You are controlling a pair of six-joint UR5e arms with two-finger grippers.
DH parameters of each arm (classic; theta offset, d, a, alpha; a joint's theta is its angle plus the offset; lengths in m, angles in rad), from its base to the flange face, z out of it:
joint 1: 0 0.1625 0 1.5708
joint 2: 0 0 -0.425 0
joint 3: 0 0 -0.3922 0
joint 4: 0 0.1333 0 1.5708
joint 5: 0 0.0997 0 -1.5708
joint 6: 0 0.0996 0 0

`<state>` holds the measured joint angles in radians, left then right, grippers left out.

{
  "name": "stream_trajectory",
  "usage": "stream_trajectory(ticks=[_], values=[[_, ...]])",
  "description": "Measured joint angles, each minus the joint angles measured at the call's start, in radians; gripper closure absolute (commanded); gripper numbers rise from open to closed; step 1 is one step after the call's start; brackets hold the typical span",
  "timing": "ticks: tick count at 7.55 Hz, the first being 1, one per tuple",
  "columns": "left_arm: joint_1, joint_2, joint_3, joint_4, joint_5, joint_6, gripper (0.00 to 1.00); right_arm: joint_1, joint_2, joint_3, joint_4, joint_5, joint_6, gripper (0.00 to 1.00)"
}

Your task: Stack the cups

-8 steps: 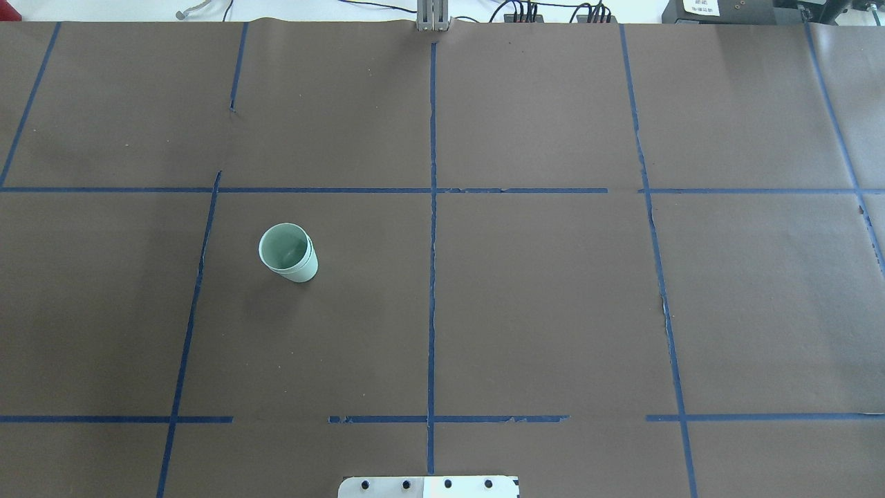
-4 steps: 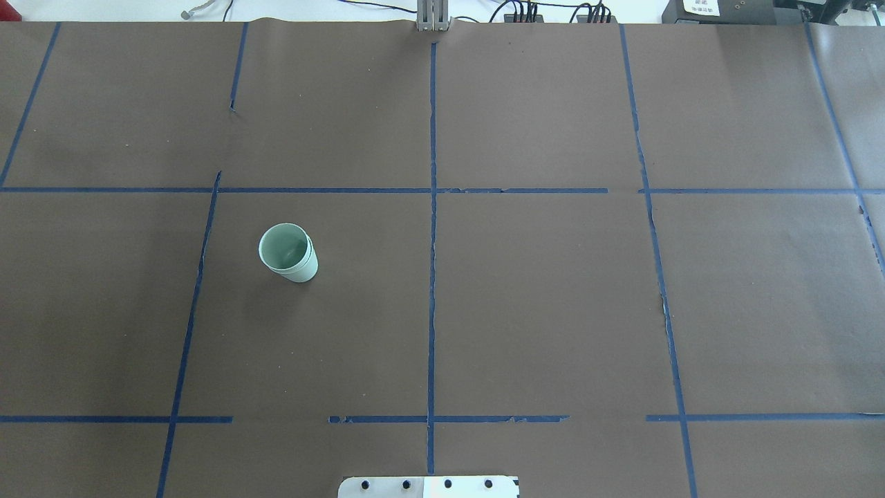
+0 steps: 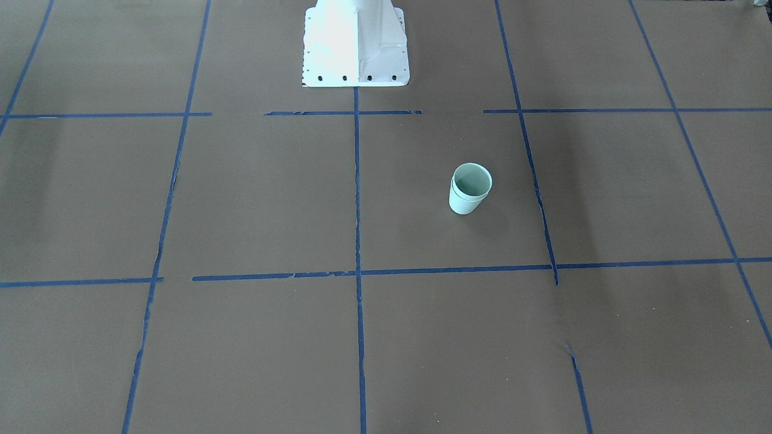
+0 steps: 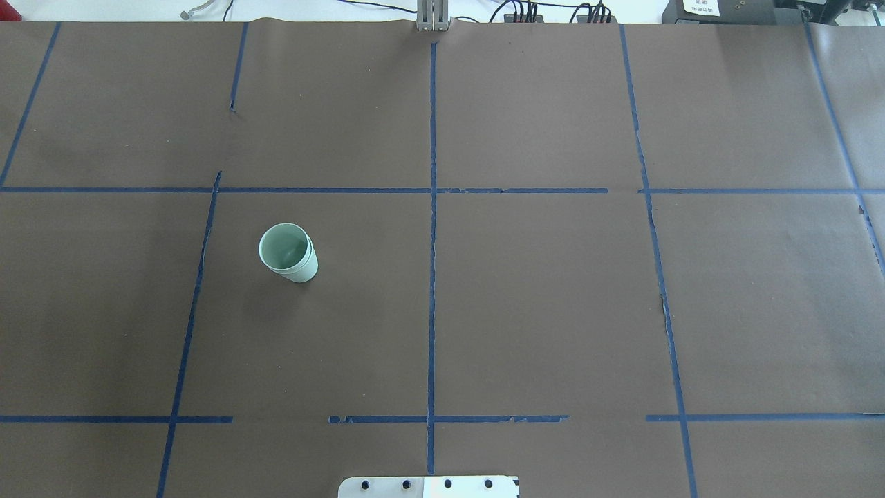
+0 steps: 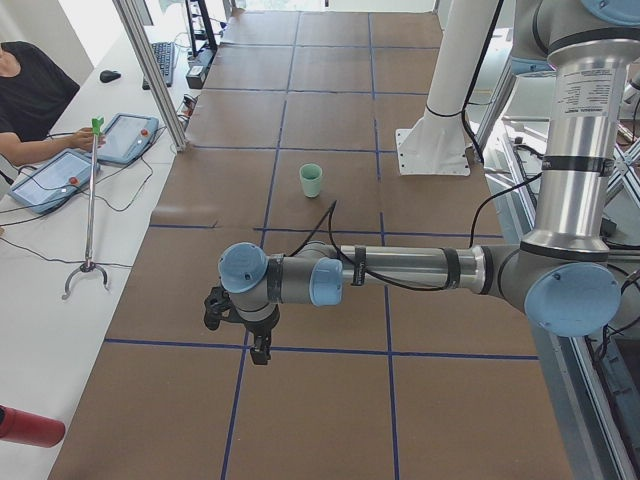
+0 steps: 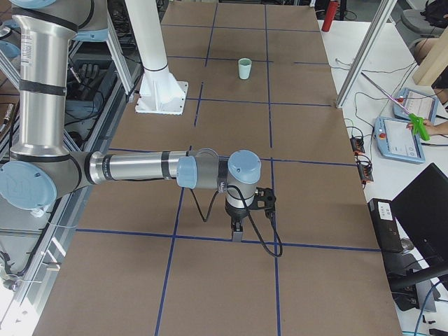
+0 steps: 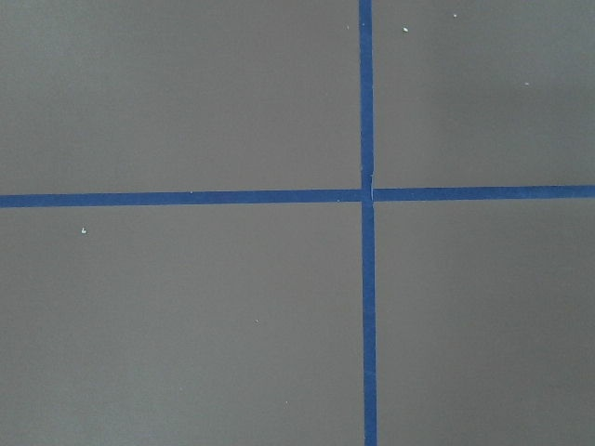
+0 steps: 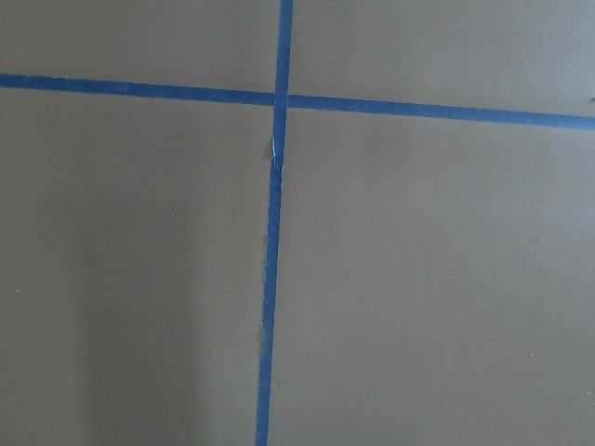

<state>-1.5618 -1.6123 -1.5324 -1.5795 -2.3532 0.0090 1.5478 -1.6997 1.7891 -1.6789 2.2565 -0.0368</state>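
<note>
The two pale mint-green cups [image 4: 287, 252] stand upright, one nested inside the other, on the brown table left of the centre line. The pair also shows in the front view [image 3: 470, 188], the left side view [image 5: 311, 180] and the right side view [image 6: 243, 68]. My left gripper [image 5: 260, 352] hangs over the table's left end, far from the cups; I cannot tell if it is open or shut. My right gripper [image 6: 236, 233] hangs over the table's right end; I cannot tell its state either. Both wrist views show only brown paper and blue tape.
The table is covered in brown paper with a grid of blue tape lines [image 4: 432, 242]. The robot's white base [image 3: 356, 42] stands at the near edge. Operators with tablets [image 5: 50, 178] sit at a side table, and a grabber tool [image 5: 90, 200] stands there.
</note>
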Motion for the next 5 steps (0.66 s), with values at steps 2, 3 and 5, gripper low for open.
stream_trajectory(ticks=[2,3,5], values=[[0.0,-0.001,-0.001,0.0,0.001,0.0,0.0,0.0,0.0,0.0,0.0,0.0,0.0,0.0],[-0.001,-0.001,-0.003,-0.001,0.002,0.001,0.0,0.0,0.0,0.0,0.001,0.0,0.0,0.0],[-0.001,-0.001,-0.007,-0.001,0.003,0.002,0.0,0.0,0.0,0.0,0.0,0.0,0.001,0.0]])
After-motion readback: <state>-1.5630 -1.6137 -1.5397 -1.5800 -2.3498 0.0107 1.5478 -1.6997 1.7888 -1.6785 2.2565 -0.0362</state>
